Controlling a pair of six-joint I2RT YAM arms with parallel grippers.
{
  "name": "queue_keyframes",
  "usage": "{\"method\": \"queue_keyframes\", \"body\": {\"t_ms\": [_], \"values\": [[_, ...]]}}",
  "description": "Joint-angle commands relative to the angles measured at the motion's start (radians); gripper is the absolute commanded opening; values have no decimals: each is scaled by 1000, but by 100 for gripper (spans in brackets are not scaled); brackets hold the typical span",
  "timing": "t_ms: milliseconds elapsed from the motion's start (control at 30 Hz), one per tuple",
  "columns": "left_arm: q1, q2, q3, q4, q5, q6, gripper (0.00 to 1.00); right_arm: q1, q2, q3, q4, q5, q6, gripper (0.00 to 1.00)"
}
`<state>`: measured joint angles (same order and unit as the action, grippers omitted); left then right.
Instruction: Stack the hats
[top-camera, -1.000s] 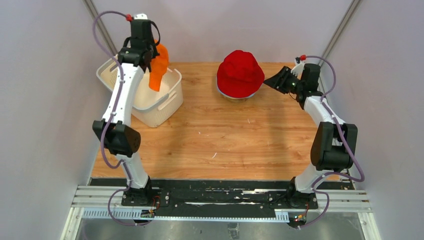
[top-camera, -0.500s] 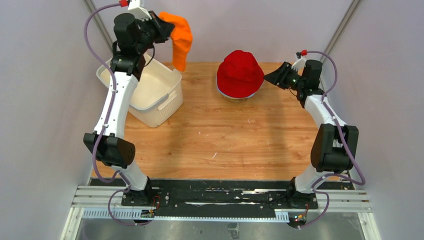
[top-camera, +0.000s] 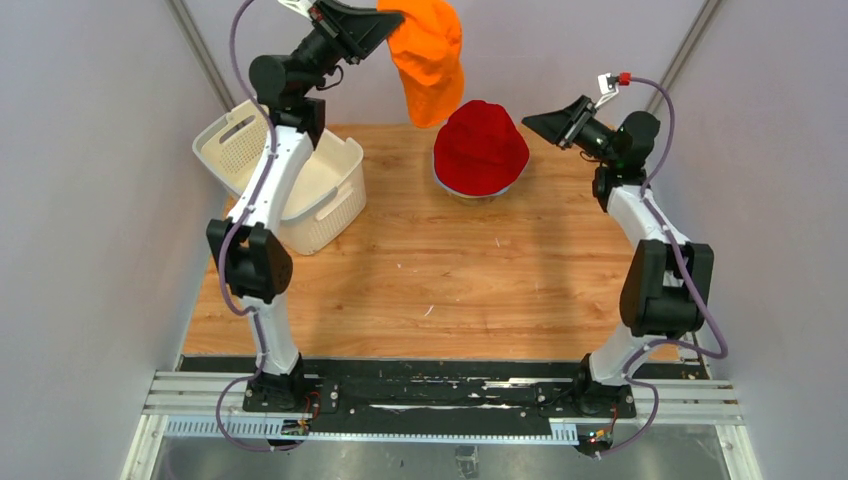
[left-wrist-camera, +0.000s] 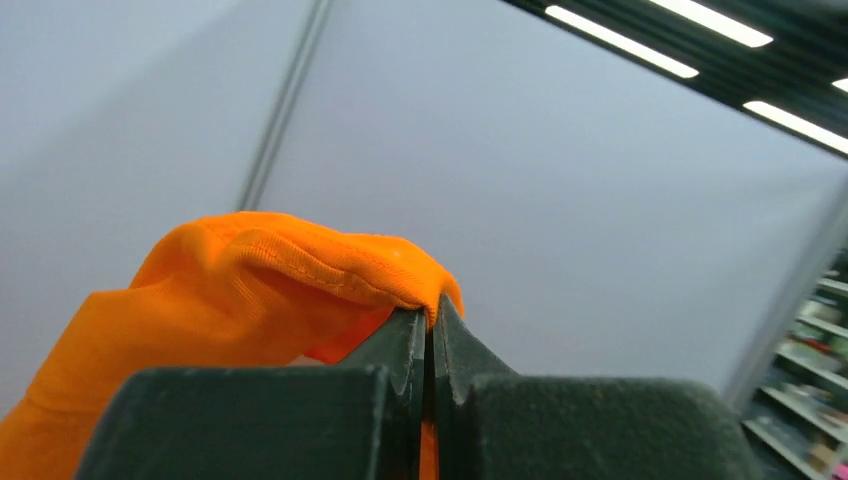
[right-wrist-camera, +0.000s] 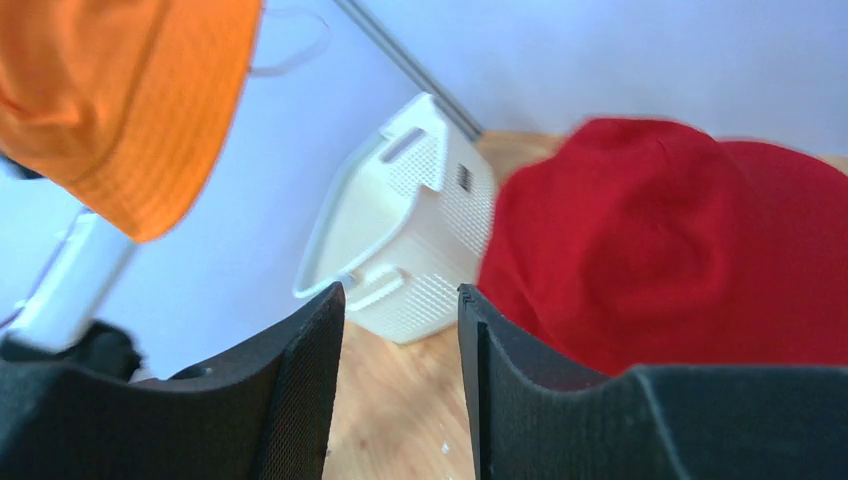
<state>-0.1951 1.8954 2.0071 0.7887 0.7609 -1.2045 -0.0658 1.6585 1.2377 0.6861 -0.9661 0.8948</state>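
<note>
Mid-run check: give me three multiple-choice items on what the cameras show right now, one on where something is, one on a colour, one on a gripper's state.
1. Where is the orange hat?
A. Lying by the arm bases
B. In the air, up and to the left of the red hat
C. Pulled over the red hat

2. The one hat crown in view that no gripper holds is:
A. Teal
B. Yellow
C. Red

3. The right gripper is:
A. Open, holding nothing
B. Shut on the red hat
C. Shut on the orange hat

Answers:
1 B: the left gripper pinches its fabric and holds it aloft in the top view.
2 C: the top and right wrist views both show a red crown.
3 A: the right wrist view shows a clear gap between its fingers.
</note>
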Motion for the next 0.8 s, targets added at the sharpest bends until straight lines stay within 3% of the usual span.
{"method": "queue_keyframes", "body": {"t_ms": [0,33,100,267,767], "values": [[-10,148,127,463,21,-445,0,9,146,95,669,-84,529,45],[-16,163,137,483,15,-461,0,9,197,134,815,-75,657,45],[-29,170,123,481,7,-449,0,15,282,212,902,-70,845,43],[-70,163,78,436,10,-384,0,41,291,245,901,-81,828,39],[-131,232,170,368,-20,-351,0,136,368,321,903,-65,907,40]]}}
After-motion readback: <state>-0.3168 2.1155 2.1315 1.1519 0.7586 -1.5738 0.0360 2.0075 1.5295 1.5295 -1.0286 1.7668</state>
